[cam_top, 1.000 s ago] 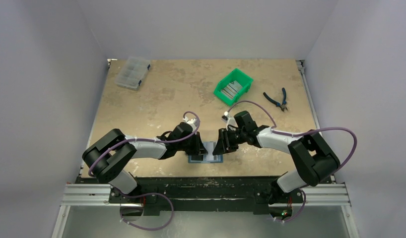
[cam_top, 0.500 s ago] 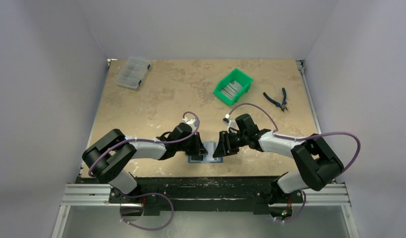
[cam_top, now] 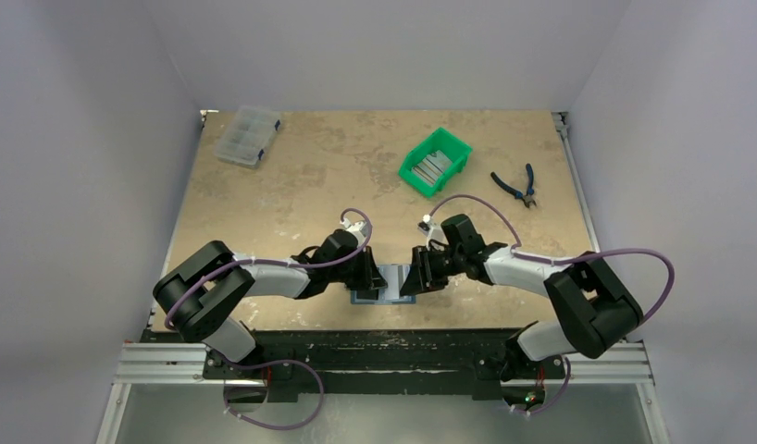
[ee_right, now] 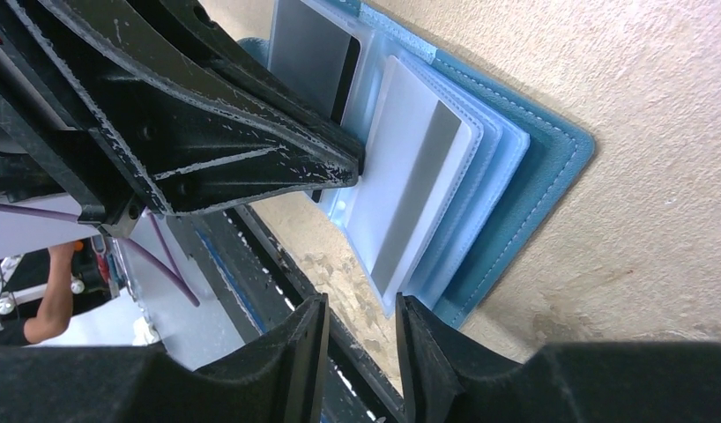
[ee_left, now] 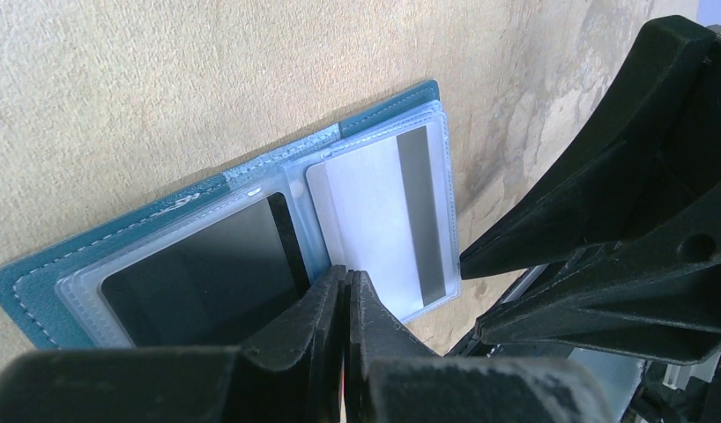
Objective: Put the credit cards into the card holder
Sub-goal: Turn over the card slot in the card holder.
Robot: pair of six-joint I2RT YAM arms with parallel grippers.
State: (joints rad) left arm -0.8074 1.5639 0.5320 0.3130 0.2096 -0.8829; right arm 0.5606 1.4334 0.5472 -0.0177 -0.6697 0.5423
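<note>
The card holder (ee_left: 163, 201) lies open at the counter's (ee_left: 163, 88) near edge, with a dark card (ee_left: 198, 264) and a white card (ee_left: 375, 220) already sleeved. The left gripper (ee_left: 344, 275) has its jaws together, and the right gripper (ee_right: 361, 308) has its jaws slightly apart. More cards (cam_top: 428, 169) seem left in the far green bin (cam_top: 456, 148).

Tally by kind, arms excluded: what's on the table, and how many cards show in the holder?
card holder: 1
cards in its sleeves: 2 (dark card, white striped card)
green bin: 1 (grey cards inside, too small to count)
clear compartment box: 1
pliers: 1
Total: 6, bin contents not counted
</note>
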